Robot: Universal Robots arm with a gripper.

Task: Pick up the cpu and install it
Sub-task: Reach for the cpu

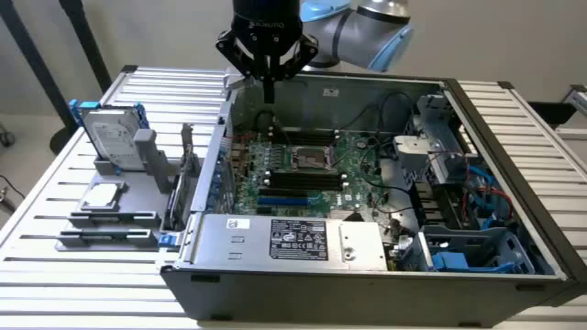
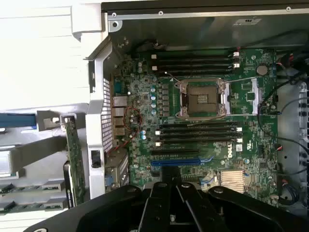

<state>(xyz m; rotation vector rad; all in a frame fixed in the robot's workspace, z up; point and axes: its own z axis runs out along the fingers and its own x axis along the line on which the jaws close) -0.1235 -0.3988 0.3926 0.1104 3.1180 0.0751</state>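
The cpu (image 1: pixel 102 196), a small flat silvery square, lies on a grey holder (image 1: pixel 110 227) on the table, to the exterior view's left of the open computer case (image 1: pixel 367 275). My gripper (image 1: pixel 269 93) hangs high over the green motherboard, near the memory slots. Its fingers are shut with nothing between them. The dark metal-framed socket (image 1: pixel 308 157) sits in the middle of the board, below the gripper and a little further back, to its right. In the wrist view the gripper (image 2: pixel 167 182) looks down on the socket (image 2: pixel 202 99), which holds no chip.
An upright silver hard drive (image 1: pixel 112 139) with blue brackets stands behind the cpu on the holder. Inside the case are a power supply (image 1: pixel 293 240) at the front, a blue drive cage (image 1: pixel 468 256), cables (image 1: pixel 394 148) and memory slots (image 2: pixel 198 129). The slatted white table (image 1: pixel 73 289) surrounds the case.
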